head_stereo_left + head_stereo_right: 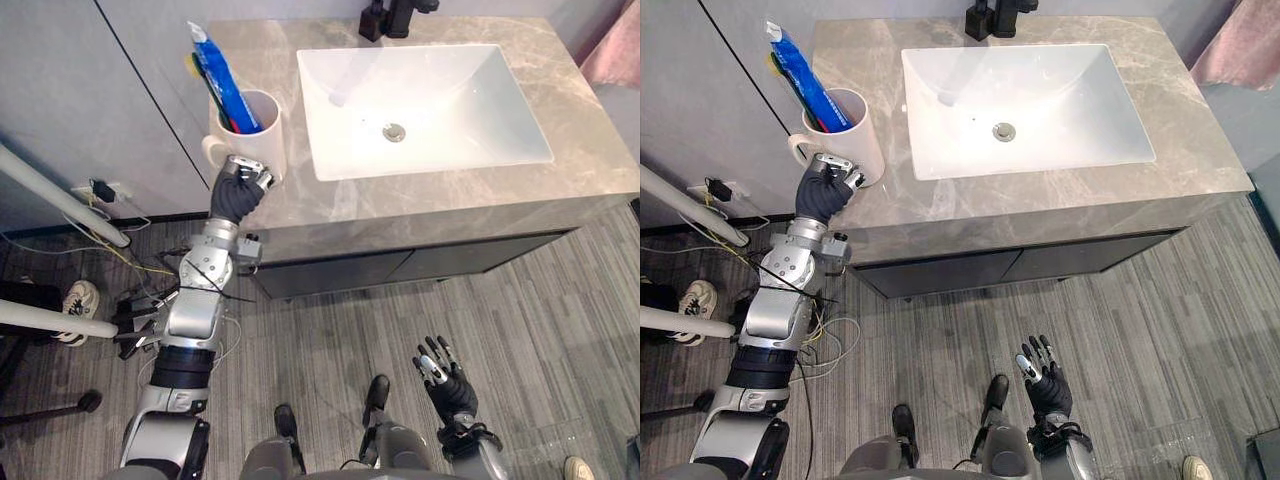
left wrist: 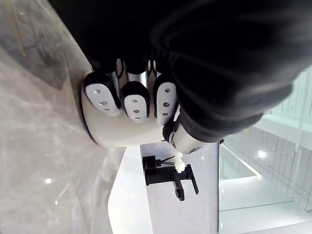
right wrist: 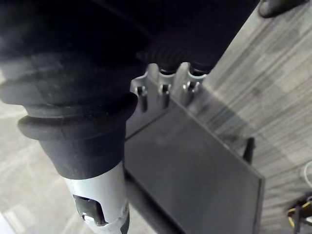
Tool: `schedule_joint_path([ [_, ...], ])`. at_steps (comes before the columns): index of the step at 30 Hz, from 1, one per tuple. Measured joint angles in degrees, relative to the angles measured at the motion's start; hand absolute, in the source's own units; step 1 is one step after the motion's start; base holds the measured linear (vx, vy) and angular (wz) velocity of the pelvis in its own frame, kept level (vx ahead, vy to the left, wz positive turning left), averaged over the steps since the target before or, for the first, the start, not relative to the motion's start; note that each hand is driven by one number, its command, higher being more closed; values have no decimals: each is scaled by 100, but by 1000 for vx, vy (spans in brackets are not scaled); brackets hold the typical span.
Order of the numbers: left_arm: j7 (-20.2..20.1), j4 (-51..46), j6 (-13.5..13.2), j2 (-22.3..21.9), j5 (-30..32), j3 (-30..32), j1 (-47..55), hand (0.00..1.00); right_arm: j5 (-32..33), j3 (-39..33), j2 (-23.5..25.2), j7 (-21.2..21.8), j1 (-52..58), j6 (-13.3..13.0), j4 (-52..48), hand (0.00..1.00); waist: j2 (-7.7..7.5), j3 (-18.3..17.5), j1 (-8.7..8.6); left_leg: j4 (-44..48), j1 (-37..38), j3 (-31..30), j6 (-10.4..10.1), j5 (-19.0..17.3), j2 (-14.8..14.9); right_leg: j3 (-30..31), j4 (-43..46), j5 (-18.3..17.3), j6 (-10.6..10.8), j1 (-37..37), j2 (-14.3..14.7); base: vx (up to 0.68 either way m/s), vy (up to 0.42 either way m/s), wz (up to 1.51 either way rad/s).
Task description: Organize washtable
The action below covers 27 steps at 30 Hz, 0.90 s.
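A white mug (image 1: 262,120) stands at the front left corner of the grey marble washtable (image 1: 580,100). It holds a blue toothpaste tube (image 1: 222,80) and a dark toothbrush with a yellow head (image 1: 195,68). My left hand (image 1: 240,190) reaches up over the table's front edge, just in front of the mug. Its fingers (image 2: 134,97) are curled, with the tips resting against the mug's lower wall (image 2: 122,131); they do not wrap round it. My right hand (image 1: 445,375) hangs low over the floor with straight, spread fingers (image 3: 163,90).
A white rectangular sink (image 1: 320,165) takes up the table's middle, with a black faucet (image 1: 395,18) behind it. Dark cabinet doors (image 1: 400,265) run below the counter. White poles (image 1: 50,195), loose wires and a person's shoe (image 1: 75,300) lie at the left.
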Motion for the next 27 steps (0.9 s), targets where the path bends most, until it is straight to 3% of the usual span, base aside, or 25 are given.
schedule_joint_path([
  [14,188,255,-36,-329,85,-79,-198,100,-51,4,33,-14,34,-41,-1,0,20,108,-9,6,-6,-1,0,-1,0,-1,0,1,0,-1,1,0,0,0],
  [27,329,726,-27,-28,179,-44,-870,100,-49,31,21,-16,37,-48,-3,0,47,251,4,32,-111,-12,1,0,7,3,0,4,1,-91,1,0,0,0],
])
